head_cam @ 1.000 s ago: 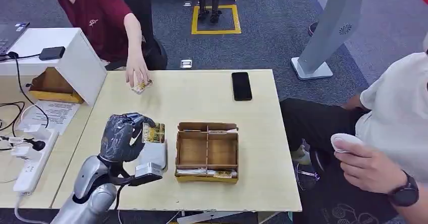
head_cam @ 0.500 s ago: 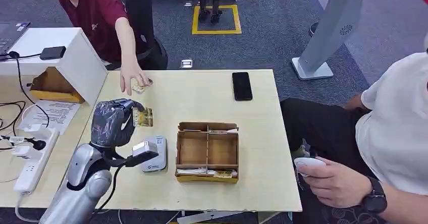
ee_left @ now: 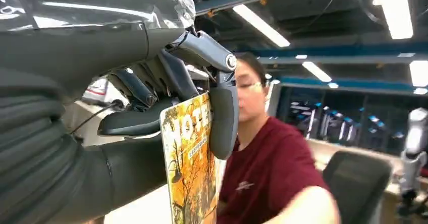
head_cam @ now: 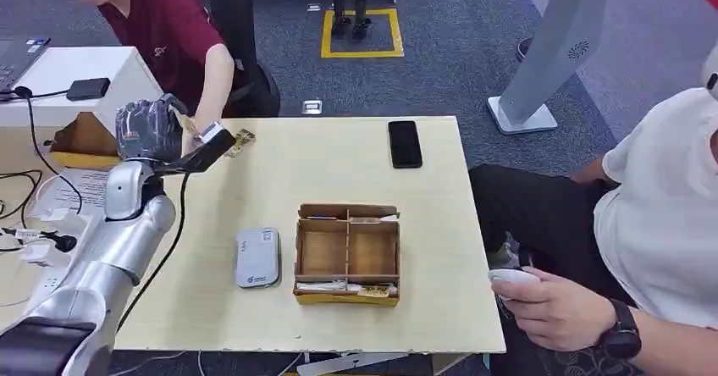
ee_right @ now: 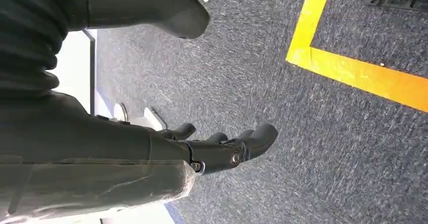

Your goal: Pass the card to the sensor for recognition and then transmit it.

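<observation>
Nearest us, we are leaving the grey rounded-rectangle card sensor (head_cam: 257,257) lying flat on the pale wooden table (head_cam: 339,164), just beside the brown cardboard divided tray (head_cam: 347,255). Our right hand (ee_right: 222,146) is hanging over dark carpet, fingers loosely apart and holding nothing. Further out, our left hand (head_cam: 151,128) is raised at the table's far left corner, pinching the orange-and-yellow printed hotel card (ee_left: 191,158) between thumb and fingers. The person in the dark red shirt (head_cam: 165,24) is reaching toward it.

We are gripping only the card's upper part, so a tug before we loosen could bend it, and loosening too soon could drop it onto the table. A second patterned card (head_cam: 241,140) seems to be lying near the person's hand, though it is too small to be sure; it could get confused with ours.
</observation>
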Robot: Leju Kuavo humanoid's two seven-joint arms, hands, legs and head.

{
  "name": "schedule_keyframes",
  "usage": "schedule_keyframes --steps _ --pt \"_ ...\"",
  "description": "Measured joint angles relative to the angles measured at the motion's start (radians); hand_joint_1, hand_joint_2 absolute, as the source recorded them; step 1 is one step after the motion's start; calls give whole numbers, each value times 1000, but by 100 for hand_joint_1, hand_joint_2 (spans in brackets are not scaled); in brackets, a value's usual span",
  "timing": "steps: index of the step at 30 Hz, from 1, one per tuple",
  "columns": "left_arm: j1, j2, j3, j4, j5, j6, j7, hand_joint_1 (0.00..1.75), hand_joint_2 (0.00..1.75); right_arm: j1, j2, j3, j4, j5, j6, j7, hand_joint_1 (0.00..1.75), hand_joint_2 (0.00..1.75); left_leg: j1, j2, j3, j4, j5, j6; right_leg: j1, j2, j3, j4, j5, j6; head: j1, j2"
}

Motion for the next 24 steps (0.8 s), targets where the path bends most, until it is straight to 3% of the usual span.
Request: schedule_keyframes --steps 8,24 --pt "-35 -11 20 116 23 2 -21 175 175 1 3 -8 0 8 -3 -5 0 175 0 0 -1 0 0 0 0 0 -1 0 0 0 0 0" --pt "-51 -25 27 182 24 3 -26 175 175 2 3 -16 0 9 -4 -5 0 175 0 0 -1 0 0 0 0 0 -2 0 0 0 0 0"
